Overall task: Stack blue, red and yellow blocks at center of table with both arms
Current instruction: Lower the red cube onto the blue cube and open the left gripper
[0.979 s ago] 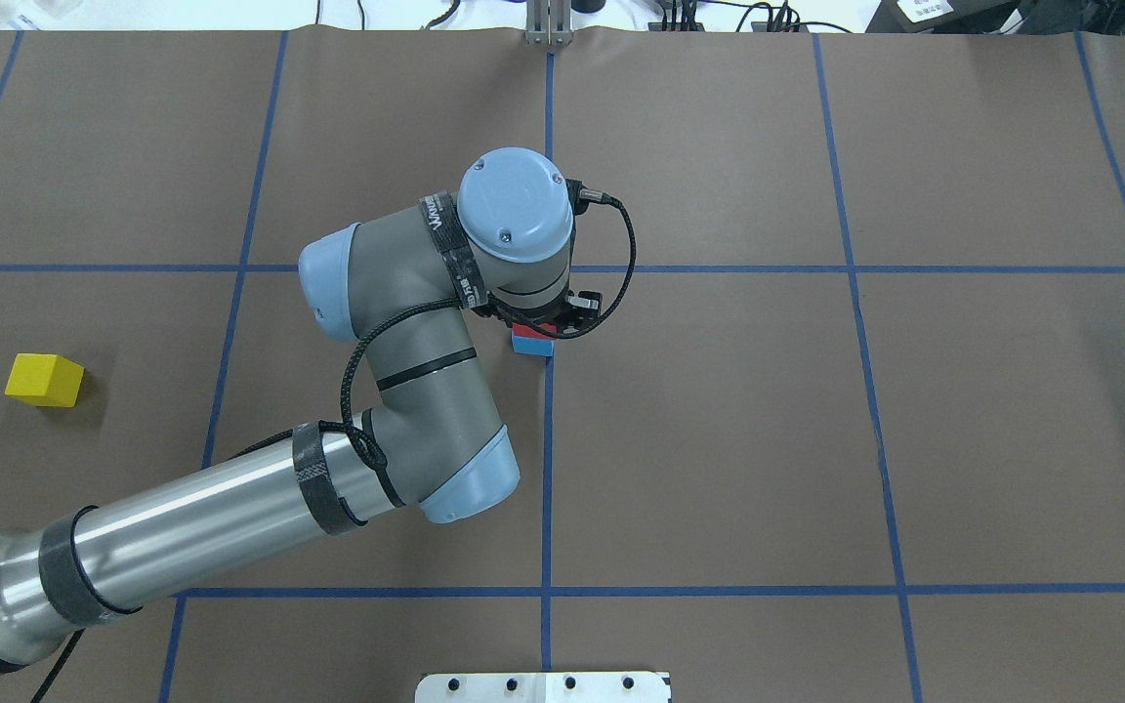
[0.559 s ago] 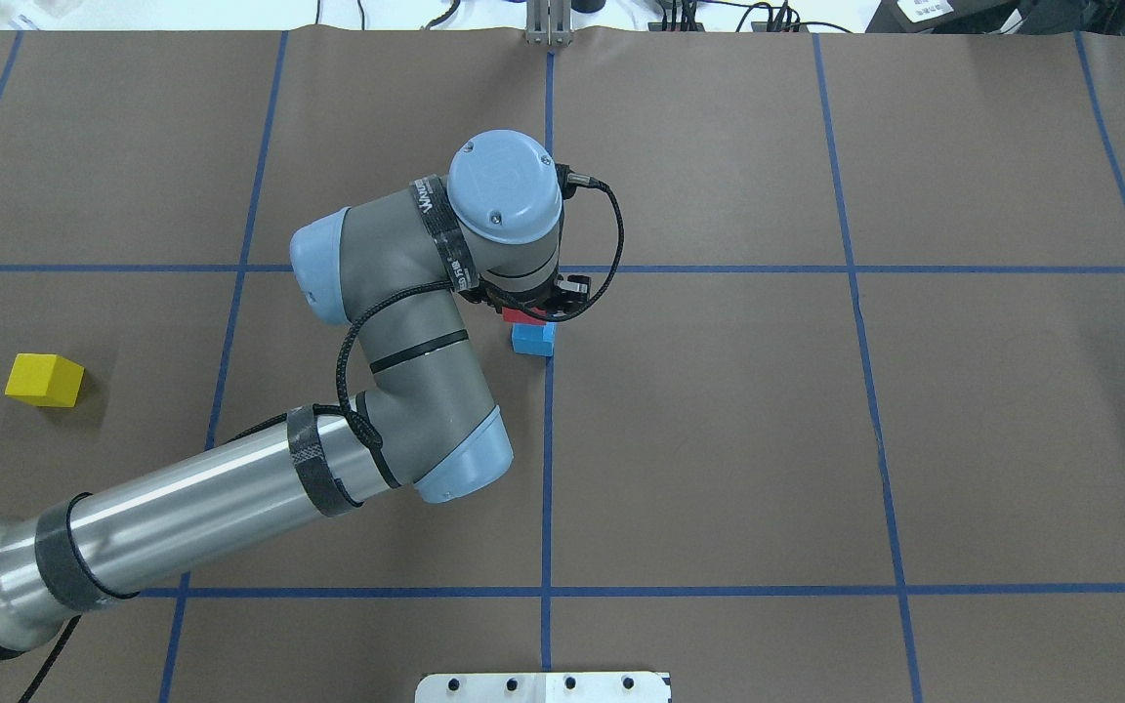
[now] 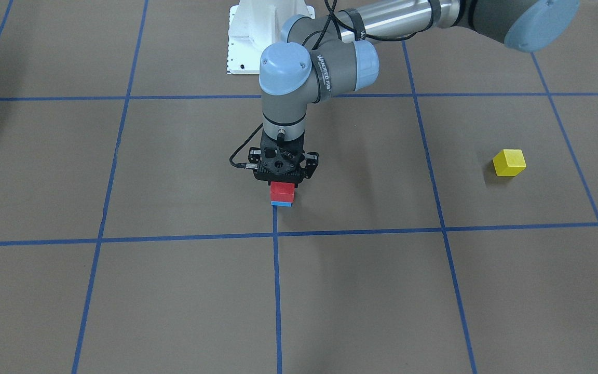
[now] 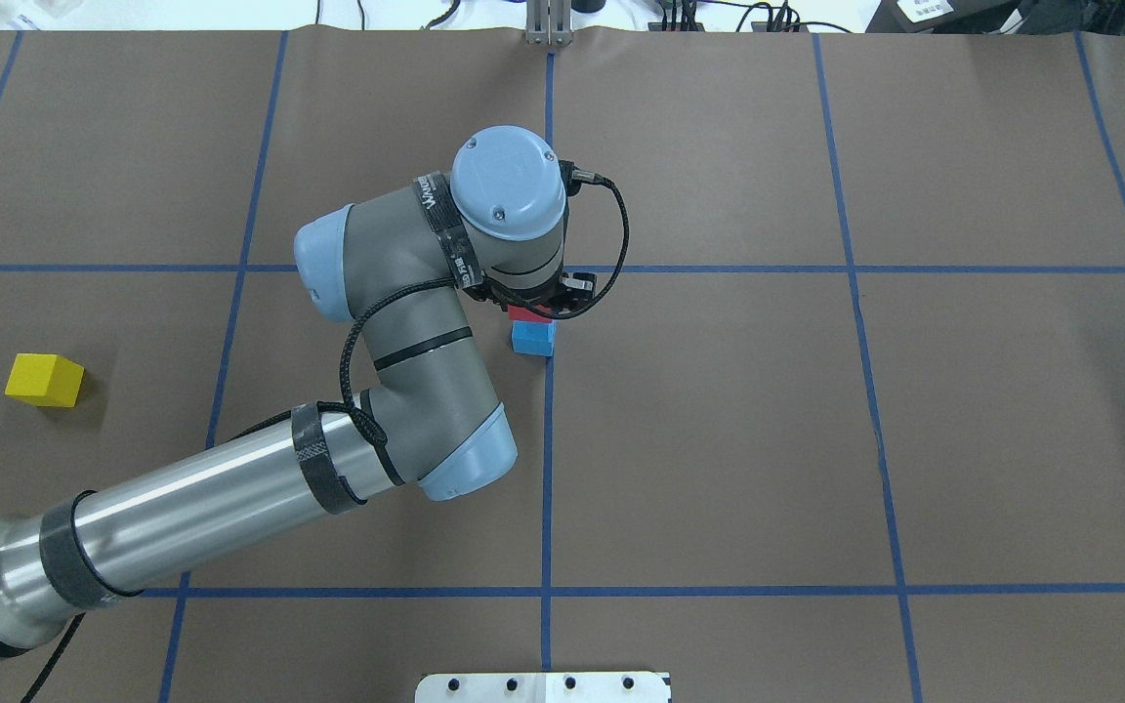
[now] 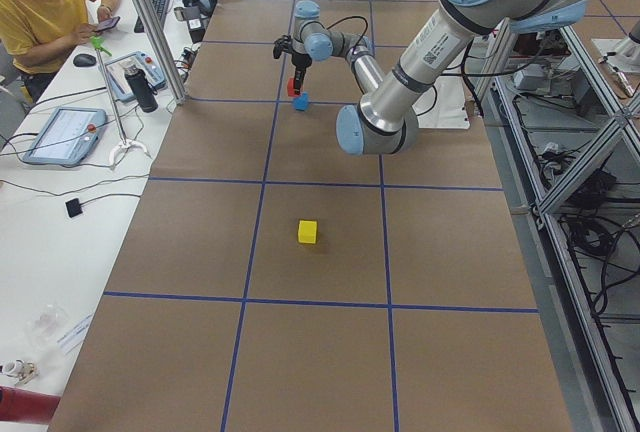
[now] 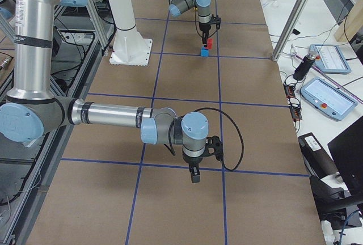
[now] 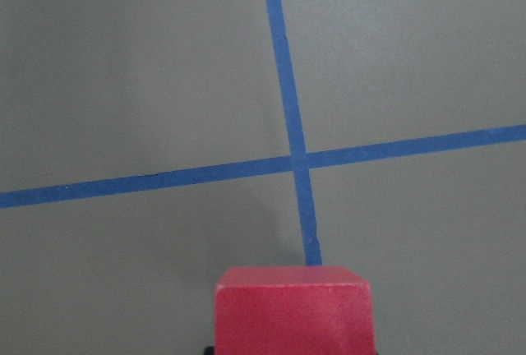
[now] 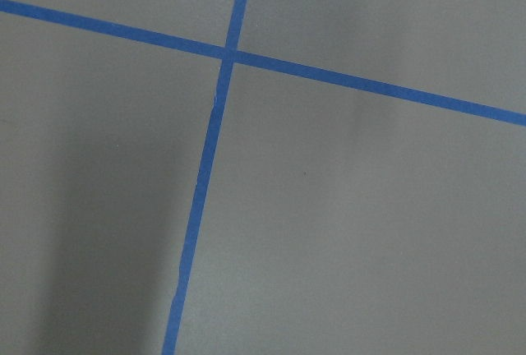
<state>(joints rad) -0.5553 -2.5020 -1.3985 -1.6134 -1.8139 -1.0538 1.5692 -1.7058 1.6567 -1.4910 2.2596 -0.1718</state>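
Note:
My left gripper (image 3: 282, 186) is shut on the red block (image 3: 282, 190), which also fills the bottom of the left wrist view (image 7: 292, 310). It holds the block just above the blue block (image 4: 533, 338), which sits at the table's centre cross; the side views show red (image 6: 209, 43) slightly off to one side of blue (image 6: 204, 53). The yellow block (image 4: 45, 380) lies alone on the left part of the table. My right gripper (image 6: 194, 175) points down over bare table, away from all blocks; I cannot tell if it is open or shut.
The white base plate (image 3: 257, 31) is at the robot's edge. Blue tape lines grid the brown table (image 4: 719, 439). Beyond the far edge, a side table holds tablets (image 6: 326, 97), a metal post (image 6: 295, 18) stands, and a person in yellow (image 5: 45, 7) sits.
The left gripper, with the red block, has shifted from right on top of the blue block toward the far side, so more of the blue block's top shows. The yellow block has not moved.

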